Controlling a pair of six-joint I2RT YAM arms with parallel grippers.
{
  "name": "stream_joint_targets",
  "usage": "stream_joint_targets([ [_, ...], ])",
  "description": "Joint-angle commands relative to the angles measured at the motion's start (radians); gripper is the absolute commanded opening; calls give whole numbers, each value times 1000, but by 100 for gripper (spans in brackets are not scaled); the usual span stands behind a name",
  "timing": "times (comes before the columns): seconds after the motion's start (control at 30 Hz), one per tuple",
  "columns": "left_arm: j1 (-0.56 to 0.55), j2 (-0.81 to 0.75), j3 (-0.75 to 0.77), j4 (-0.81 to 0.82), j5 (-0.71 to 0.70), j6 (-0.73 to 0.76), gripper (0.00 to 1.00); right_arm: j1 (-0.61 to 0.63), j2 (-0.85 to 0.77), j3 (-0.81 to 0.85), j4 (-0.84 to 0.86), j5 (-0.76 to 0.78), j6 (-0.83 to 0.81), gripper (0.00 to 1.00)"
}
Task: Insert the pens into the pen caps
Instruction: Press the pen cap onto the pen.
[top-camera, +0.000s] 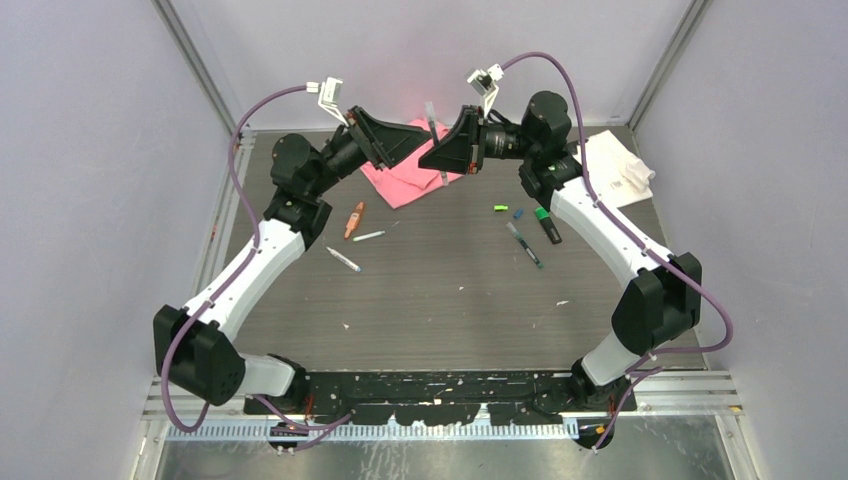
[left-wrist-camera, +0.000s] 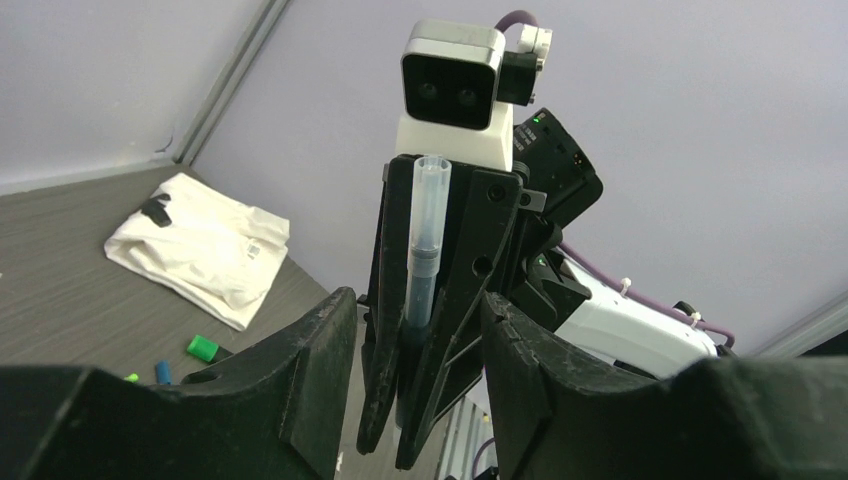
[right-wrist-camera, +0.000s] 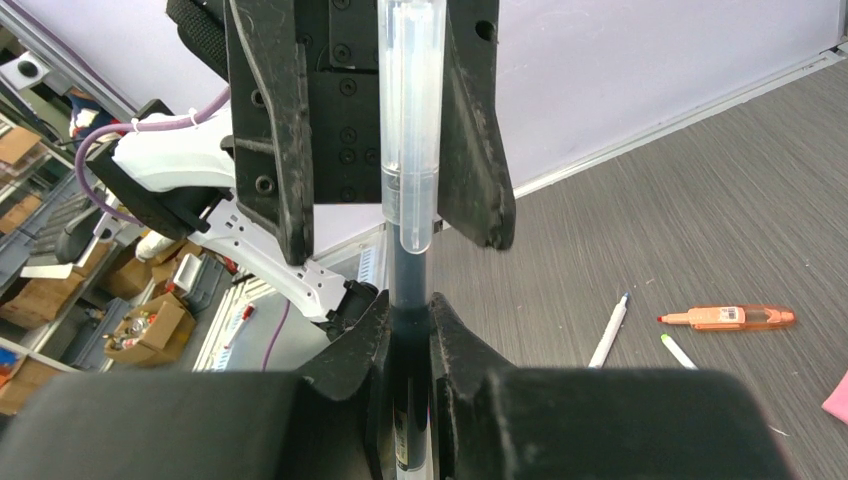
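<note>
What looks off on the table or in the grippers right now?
Only small white specks littering the near half of the table. The clear cap sits straight in line with the dark pen in the right gripper. Nothing looks damaged.

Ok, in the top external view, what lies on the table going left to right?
Orange pen → pink cloth → bright green cap → blue cap → black highlighter → white cloth.
</note>
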Motion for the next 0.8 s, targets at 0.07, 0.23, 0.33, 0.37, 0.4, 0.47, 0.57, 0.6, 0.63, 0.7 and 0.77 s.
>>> stream_joint_targets([
  [0.07,-28,16,50,64,26,31,49,-2,-31,16,53,-10,16,1],
  [0.23,-47,31,55,64,16,46,41,3,-22,24,50,-13,17,1],
  [0.33,-55,40,63,64,26,48,25,4,-21,23,48,-12,17,1],
  [0.37,-56,44,67,64,34,47,18,6,-20,24,47,-12,17,1],
  [0.4,-57,50,70,65,38,46,13,6,-21,25,47,-13,18,1],
  [0.47,-58,54,72,65,44,44,2,7,-20,24,45,-13,19,1],
  [0.57,-58,50,69,66,33,46,1,6,-21,25,45,-14,20,1],
  [0.6,-58,47,65,68,25,49,1,6,-20,25,45,-14,21,2],
  [0.63,-59,41,61,72,17,52,0,6,-21,24,44,-14,22,4],
  [0.7,-58,28,51,82,-13,63,1,6,-24,22,43,-13,27,14],
  [0.77,-58,13,38,88,-49,72,0,6,-25,14,44,-13,34,27],
])
